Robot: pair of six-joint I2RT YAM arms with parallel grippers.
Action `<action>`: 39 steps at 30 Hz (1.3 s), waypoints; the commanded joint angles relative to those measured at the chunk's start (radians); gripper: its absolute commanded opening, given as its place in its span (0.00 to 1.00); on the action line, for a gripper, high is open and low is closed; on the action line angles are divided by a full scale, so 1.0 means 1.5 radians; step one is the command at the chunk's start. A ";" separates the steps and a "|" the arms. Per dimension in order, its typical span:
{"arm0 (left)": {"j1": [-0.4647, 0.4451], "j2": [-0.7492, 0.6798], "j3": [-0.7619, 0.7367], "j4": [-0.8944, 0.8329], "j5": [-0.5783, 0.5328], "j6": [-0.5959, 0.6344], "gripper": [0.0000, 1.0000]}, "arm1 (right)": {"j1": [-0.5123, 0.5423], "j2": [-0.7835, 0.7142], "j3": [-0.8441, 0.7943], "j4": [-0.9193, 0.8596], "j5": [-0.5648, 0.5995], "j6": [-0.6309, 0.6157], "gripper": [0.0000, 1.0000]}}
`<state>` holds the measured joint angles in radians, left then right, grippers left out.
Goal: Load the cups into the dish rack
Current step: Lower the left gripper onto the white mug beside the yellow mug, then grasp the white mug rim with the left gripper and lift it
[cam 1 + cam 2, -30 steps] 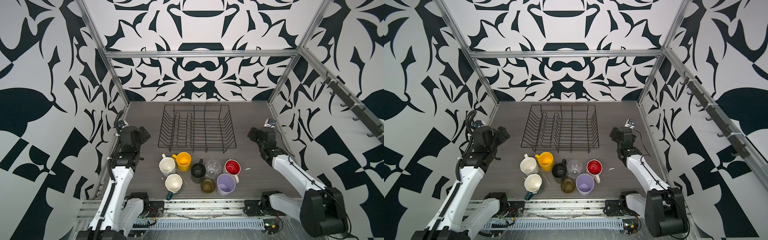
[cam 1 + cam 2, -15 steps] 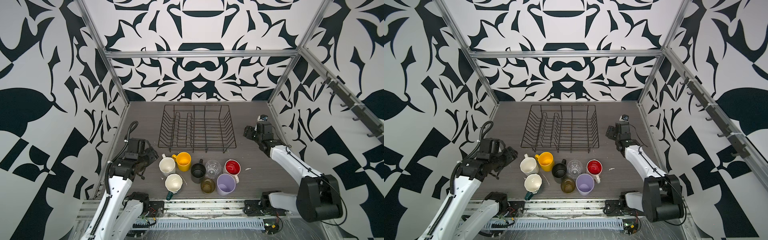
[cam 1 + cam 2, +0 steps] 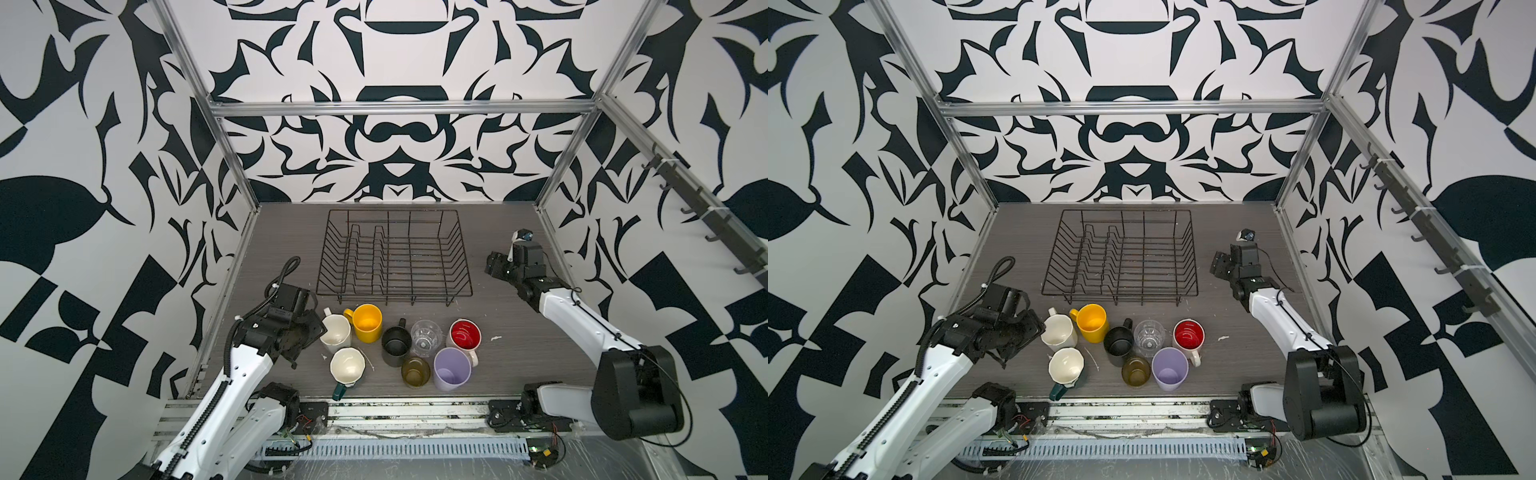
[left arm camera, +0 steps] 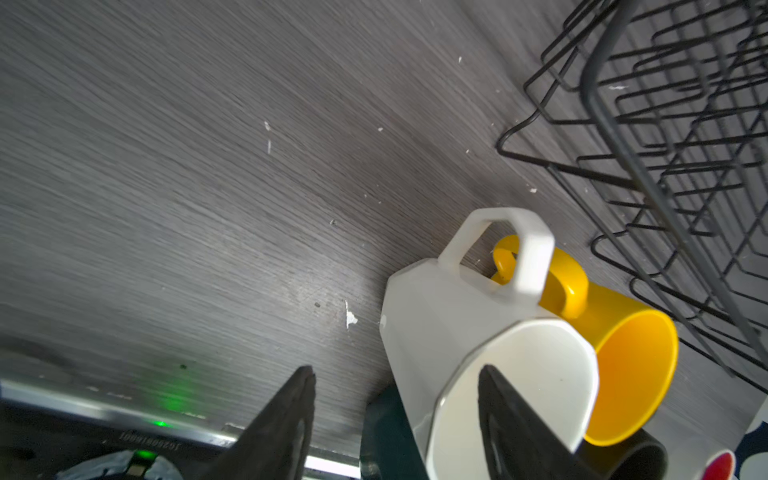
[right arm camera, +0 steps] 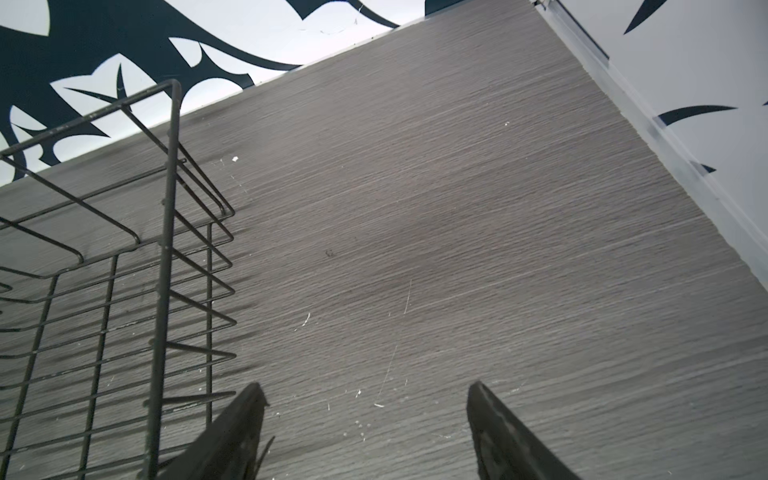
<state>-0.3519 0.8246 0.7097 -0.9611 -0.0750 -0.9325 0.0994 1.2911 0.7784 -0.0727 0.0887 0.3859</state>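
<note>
Several cups stand in a cluster in front of the dish rack point(image 3: 395, 257): a white mug point(image 3: 336, 330), yellow mug point(image 3: 367, 323), black mug point(image 3: 396, 341), clear glass point(image 3: 426, 337), red-lined mug point(image 3: 465, 334), teal mug point(image 3: 347, 366), amber glass point(image 3: 415, 372) and lilac tumbler point(image 3: 451, 368). My left gripper point(image 4: 397, 370) is open and straddles the near wall of the white mug point(image 4: 457, 324), with one finger point(image 4: 498, 399) over its mouth and the other well clear outside. My right gripper point(image 5: 365, 385) is open over bare table beside the dish rack's point(image 5: 166, 249) right side.
The rack holds nothing. The yellow mug point(image 4: 631, 365) touches the white mug on its far side. Patterned walls and metal frame posts point(image 3: 232, 137) close in the table on three sides. A rail point(image 3: 395, 409) runs along the front edge.
My left arm swung down from the left wall to the white mug, and its jaws narrowed. My right gripper moved a little farther back beside the rack's right side.
</note>
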 commanded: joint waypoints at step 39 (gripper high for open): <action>-0.013 0.047 -0.056 0.064 0.006 -0.022 0.27 | 0.000 0.004 0.024 0.010 -0.032 0.001 0.78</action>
<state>-0.3698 0.9085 0.6342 -0.8097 -0.0639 -0.9543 0.0998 1.3041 0.7792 -0.0784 0.0460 0.3862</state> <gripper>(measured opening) 0.272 0.780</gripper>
